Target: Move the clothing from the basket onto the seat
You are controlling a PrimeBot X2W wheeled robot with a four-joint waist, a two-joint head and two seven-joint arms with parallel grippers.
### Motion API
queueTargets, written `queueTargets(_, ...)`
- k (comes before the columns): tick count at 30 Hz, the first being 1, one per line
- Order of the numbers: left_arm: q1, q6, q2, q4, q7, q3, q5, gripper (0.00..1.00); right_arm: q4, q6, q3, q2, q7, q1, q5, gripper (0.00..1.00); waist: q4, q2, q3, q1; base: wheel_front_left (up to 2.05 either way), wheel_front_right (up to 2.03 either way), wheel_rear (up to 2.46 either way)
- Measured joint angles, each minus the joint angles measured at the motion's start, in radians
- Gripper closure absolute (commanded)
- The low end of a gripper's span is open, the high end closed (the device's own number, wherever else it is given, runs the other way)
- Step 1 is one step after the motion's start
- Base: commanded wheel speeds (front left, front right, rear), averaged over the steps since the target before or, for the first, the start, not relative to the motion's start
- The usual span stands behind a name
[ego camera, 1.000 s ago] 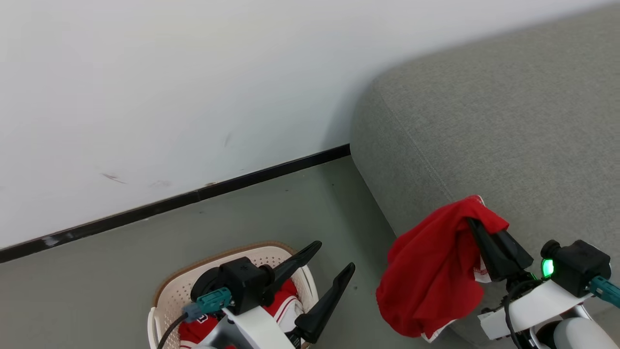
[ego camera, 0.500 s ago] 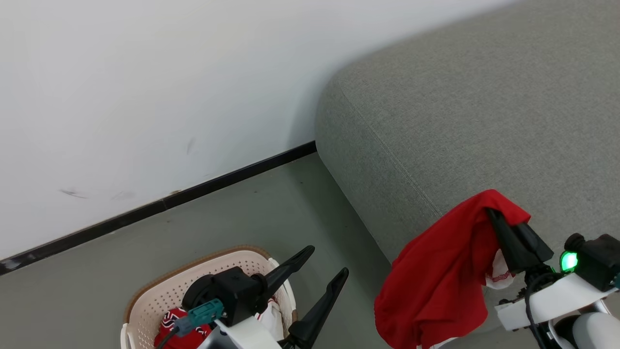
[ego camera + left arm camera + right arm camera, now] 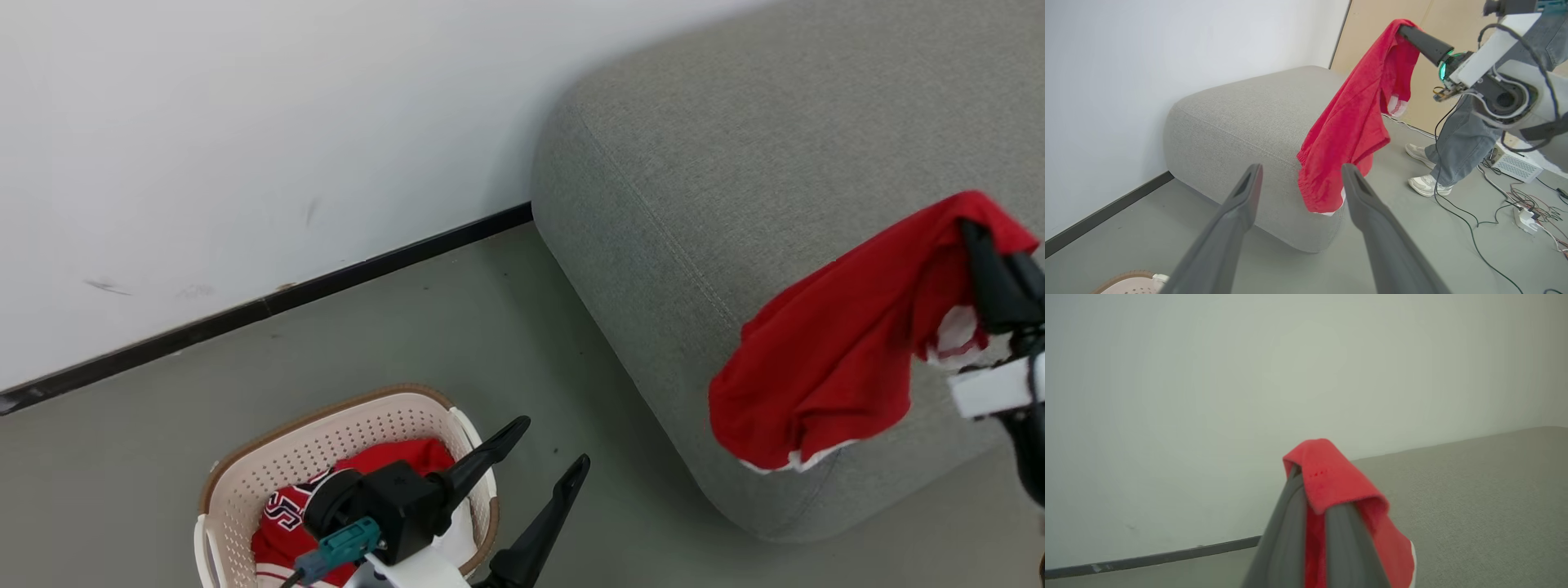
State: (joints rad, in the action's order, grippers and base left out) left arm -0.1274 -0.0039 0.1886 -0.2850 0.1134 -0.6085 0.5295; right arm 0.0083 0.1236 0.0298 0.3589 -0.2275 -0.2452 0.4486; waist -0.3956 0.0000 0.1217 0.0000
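Observation:
My right gripper [image 3: 973, 227] is shut on a red piece of clothing [image 3: 833, 359] with white trim, which hangs in the air over the front edge of the grey seat [image 3: 718, 147]. In the right wrist view the red cloth [image 3: 1331, 477] drapes over the shut fingertips [image 3: 1290, 486]. More red clothing [image 3: 277, 523] with white lettering lies in the cream basket [image 3: 326, 437] on the floor at lower left. My left gripper [image 3: 555, 443] stands open and empty just right of the basket. From the left wrist the hanging clothing [image 3: 1355, 122] and my right gripper [image 3: 1406, 32] show beyond the open fingers [image 3: 1245, 192].
A white wall with a black baseboard [image 3: 269, 302] runs behind the basket and seat. Grey floor [image 3: 490, 327] lies between them. A person's legs [image 3: 1453, 143] stand beyond the seat, with cables [image 3: 1515, 196] and a white box [image 3: 1515, 165] on the floor.
My right gripper has risen and gone right, carrying the red clothing from beside the seat's edge to above it. The camera has shifted, so more of the basket's inside shows.

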Motion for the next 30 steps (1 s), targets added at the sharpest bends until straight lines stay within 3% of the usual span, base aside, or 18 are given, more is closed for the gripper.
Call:
queueTargets(10, 0.017, 0.02, 0.009, -0.033, 0.029, -0.007, -0.022, 0.0, 0.16, 0.0, -0.194, 0.015, 0.092, -0.209, 0.162, 1.0, 0.041, 0.0, 0.052, 0.0, 0.0, 0.0, 0.0)
queueTargets(15, 0.017, 0.029, 0.012, -0.053, 0.045, -0.018, -0.032, 0.0, 0.291, 0.0, -0.367, -0.014, 0.14, -0.339, 0.278, 1.0, 0.067, 0.0, 0.084, 0.0, 0.0, 0.0, 0.0)
queueTargets(30, 0.016, 0.038, 0.017, -0.088, 0.063, -0.02, -0.04, 0.0, 0.573, 0.0, -0.606, 0.028, 0.237, -0.644, 0.324, 1.0, 0.159, 0.0, 0.173, 0.0, 0.0, 0.0, 0.0)
